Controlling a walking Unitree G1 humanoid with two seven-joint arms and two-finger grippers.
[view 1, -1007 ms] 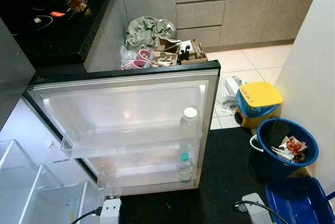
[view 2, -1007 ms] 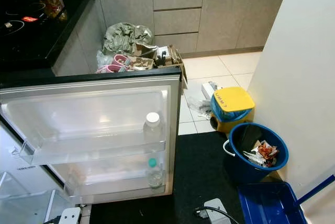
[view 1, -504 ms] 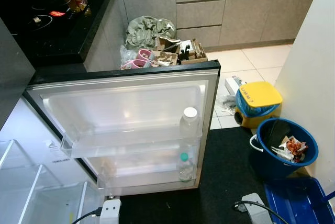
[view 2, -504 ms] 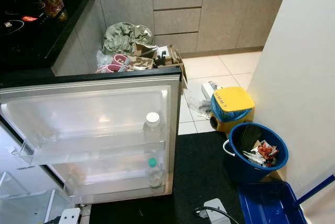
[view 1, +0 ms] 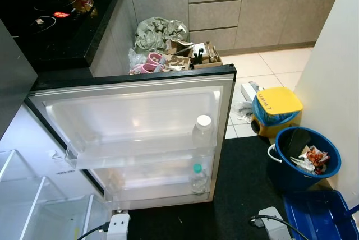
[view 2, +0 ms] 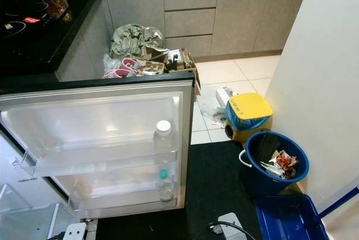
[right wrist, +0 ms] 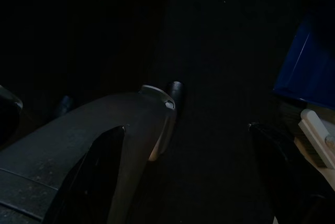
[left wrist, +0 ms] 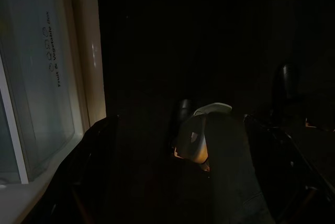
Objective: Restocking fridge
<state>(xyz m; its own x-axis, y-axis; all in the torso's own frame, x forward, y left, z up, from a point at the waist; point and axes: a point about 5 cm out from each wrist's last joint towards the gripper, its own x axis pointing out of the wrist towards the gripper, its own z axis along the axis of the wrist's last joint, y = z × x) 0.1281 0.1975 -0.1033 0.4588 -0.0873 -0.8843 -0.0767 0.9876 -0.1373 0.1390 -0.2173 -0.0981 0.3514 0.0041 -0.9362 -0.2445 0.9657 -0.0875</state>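
Note:
The fridge door (view 1: 134,111) stands swung wide open in front of me. A clear bottle with a white cap (view 1: 203,130) sits in its upper door shelf at the right end. Below it, a smaller bottle with a green cap (view 1: 197,178) stands in the lower door shelf. Bare glass shelves of the fridge interior (view 1: 33,195) show at the lower left. Both arms hang idle in the shade. The left gripper (left wrist: 178,124) is open beside the fridge's drawer front, and the right gripper (right wrist: 186,129) is open above the dark mat.
Right of the door stand a blue bucket of rubbish (view 1: 305,158), a yellow-lidded bin (view 1: 276,108) and a blue dustpan (view 1: 320,212). White parts of my two arms show above the black mat (view 1: 247,189). Behind the door sits a cardboard box of clutter (view 1: 185,55).

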